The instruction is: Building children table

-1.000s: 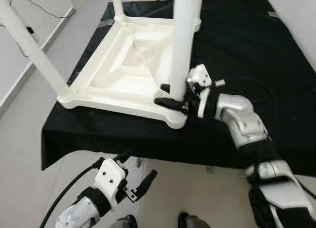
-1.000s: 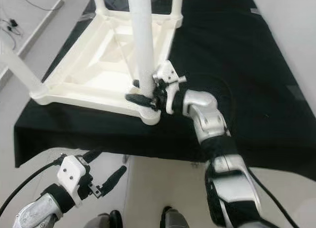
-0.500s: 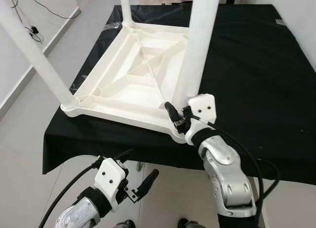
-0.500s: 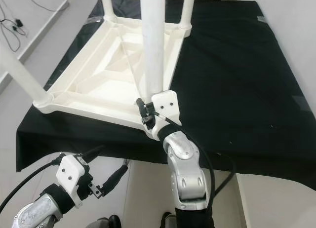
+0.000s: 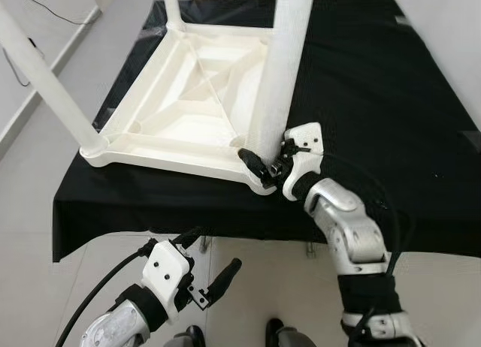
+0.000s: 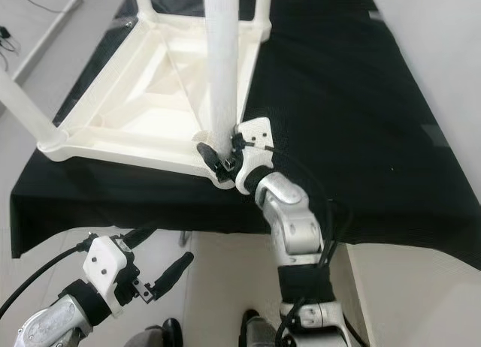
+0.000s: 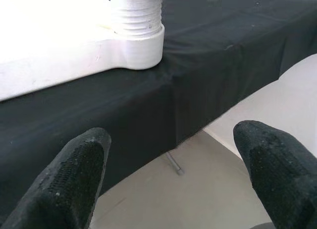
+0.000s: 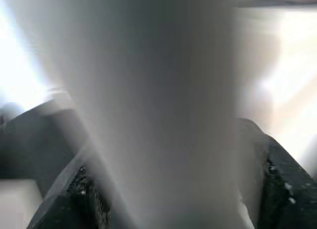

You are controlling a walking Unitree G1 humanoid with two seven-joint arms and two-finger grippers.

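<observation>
A white plastic children's table point(image 5: 188, 99) lies upside down on a black cloth, its legs pointing up. My right gripper point(image 5: 264, 161) is at the base of the near right leg point(image 5: 284, 69), where that leg meets the corner socket, and is shut on it. In the right wrist view the leg point(image 8: 148, 115) runs between the two black fingers point(image 8: 81, 192). My left gripper point(image 5: 210, 255) hangs open below the cloth's front edge, holding nothing. In its wrist view, the near right corner socket point(image 7: 136, 35) lies above and beyond its wide-apart fingertips point(image 7: 81, 164).
The black cloth point(image 5: 391, 76) covers the work table, with bare cloth to the right of the white table. The near left leg point(image 5: 45, 76) slants out past the left edge. Pale floor point(image 5: 45, 182) lies to the left and in front, with a wall base along the left.
My right forearm has swung from lying over the cloth on the right to reaching up from the front edge, the gripper staying at the leg's base. The left arm has not moved.
</observation>
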